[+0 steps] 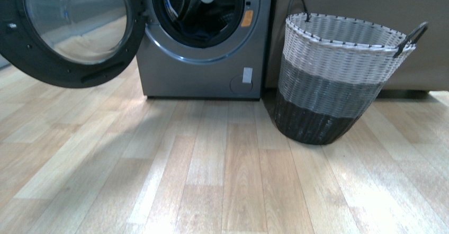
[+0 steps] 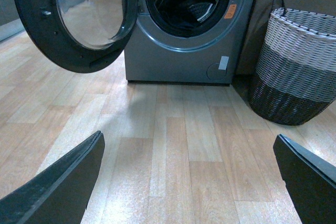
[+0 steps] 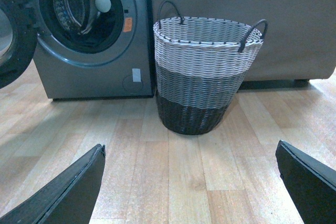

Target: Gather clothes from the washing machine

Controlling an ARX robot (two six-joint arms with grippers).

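The grey washing machine stands at the back on the wooden floor, and its round glass door is swung open to the left. Low in the drum lies something dark with a blue tint, probably the clothes, too dim to make out. In the left wrist view, my left gripper is open over bare floor, well short of the machine. My right gripper is also open and empty, facing the basket. Neither arm shows in the front view.
A woven basket in white, grey and black bands with two dark handles stands right of the machine; it also shows in the wrist views. A brown panel runs behind it. The open door overhangs the floor at the left.
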